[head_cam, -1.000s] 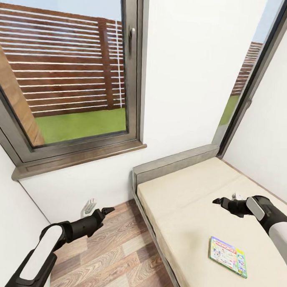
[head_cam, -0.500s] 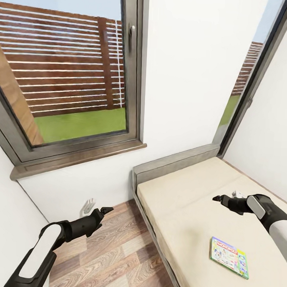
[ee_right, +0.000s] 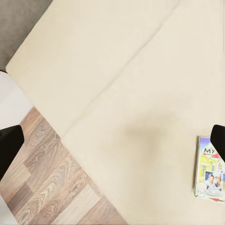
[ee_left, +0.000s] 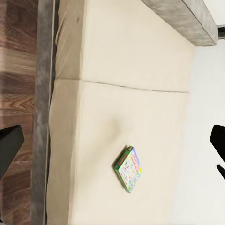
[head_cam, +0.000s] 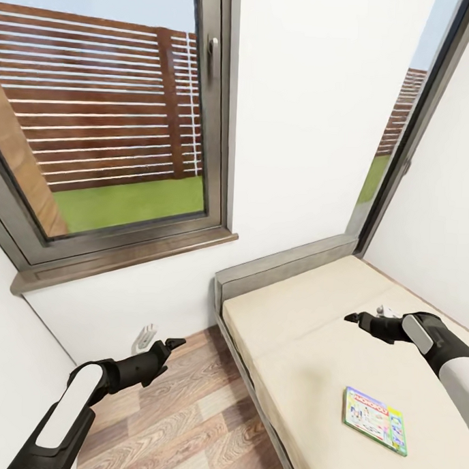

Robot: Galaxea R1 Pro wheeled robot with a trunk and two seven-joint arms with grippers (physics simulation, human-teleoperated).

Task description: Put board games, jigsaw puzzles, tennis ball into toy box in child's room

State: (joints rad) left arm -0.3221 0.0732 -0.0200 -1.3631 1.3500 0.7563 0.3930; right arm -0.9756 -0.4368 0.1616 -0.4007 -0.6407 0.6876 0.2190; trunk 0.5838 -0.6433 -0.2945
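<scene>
Head view: right pincer (head_cam: 354, 317) hovered over the bed (head_cam: 304, 347), state indeterminable, one board game (head_cam: 374, 419) lying below and nearer the robot; left pincer (head_cam: 176, 342) above the floor (head_cam: 185, 423), jaws open. Left wrist view: fingertips (ee_left: 9, 145) spread wide, game well ahead, ungrasped. Right wrist view: fingers (ee_right: 8, 140) wide, nothing held, game beside one fingertip; judged early, collection pending.

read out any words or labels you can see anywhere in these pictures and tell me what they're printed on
"MONOPOLY", red banner along the top edge of the board game lying on the bed; only just legible.
"MY", start of a cut-off title on that box in the right wrist view.
Other print on the box: too small to read.
</scene>
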